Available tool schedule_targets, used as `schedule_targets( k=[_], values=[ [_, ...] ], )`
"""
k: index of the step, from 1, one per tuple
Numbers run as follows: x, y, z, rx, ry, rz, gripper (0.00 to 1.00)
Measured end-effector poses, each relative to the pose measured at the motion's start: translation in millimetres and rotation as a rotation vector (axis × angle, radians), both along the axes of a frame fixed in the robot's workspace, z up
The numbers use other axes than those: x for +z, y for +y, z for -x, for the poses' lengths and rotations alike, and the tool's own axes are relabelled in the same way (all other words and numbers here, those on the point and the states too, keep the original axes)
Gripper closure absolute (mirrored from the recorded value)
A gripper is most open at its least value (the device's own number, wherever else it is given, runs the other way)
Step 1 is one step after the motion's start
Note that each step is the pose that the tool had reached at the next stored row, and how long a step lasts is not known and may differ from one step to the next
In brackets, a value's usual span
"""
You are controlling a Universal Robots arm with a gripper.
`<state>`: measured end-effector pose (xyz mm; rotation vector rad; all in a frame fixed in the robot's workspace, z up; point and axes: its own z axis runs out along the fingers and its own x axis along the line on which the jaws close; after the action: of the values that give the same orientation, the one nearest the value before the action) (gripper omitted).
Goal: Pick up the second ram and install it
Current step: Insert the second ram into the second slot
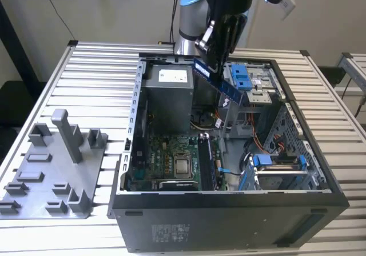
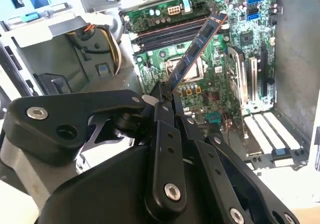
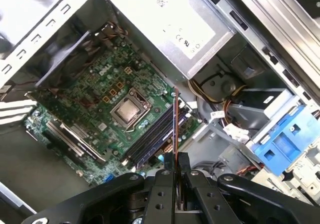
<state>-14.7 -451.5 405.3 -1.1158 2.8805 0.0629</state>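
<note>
Upper centre of the exterior view: the gripper (image 1: 213, 53) pinches the second ram (image 1: 226, 87), tilted above the open computer case (image 1: 229, 216); the ram's gripped end is hidden.

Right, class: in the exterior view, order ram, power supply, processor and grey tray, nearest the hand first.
1. ram: gripped in the hand, above the case.
2. power supply: inside the case.
3. processor: on the board below.
4. grey tray: outside the case, exterior view's left.
</note>
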Motion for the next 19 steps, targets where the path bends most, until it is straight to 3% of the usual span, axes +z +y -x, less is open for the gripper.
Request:
schedule_targets(
  k=[9,19],
  values=[
    [-1.3,0.2,0.0,-0.094,0.0,0.0001,0.86],
    [-3.6,0.2,0.0,-0.24,-0.0001,0.0,0.86]
  ],
)
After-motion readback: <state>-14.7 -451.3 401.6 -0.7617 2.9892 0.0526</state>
